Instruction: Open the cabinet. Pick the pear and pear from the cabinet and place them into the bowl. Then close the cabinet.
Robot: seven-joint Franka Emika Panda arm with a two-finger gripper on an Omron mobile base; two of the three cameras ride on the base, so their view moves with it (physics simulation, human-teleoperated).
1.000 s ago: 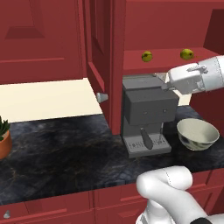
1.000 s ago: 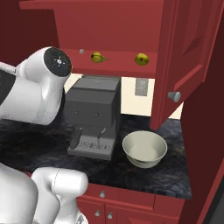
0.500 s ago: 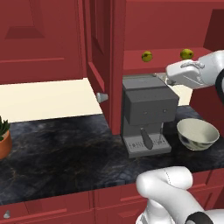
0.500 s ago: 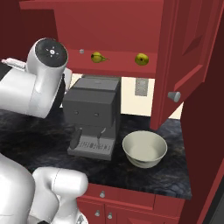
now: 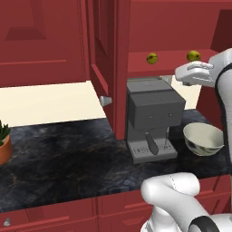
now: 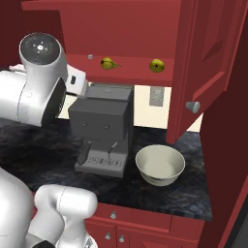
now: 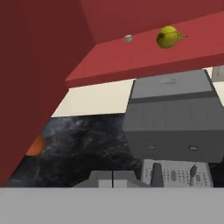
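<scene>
Two pears (image 5: pixel 152 58) (image 5: pixel 193 55): seen on the open cabinet (image 6: pixel 208 58) shelf.
End effector (image 7: pixel 112 179): pressed together, nothing held.
Bearing: nearer pear lay above, slightly right of it.
Bowl (image 6: pixel 160 164): left empty on the surface (image 5: pixel 68 154).

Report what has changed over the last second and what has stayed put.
The arm has swung further toward its own right, carrying the shut, empty gripper along in front of the open cabinet. Nothing was taken hold of or let go. Both pears stay on the shelf, the bowl stays empty beside the coffee machine, and the doors stay open.
</scene>
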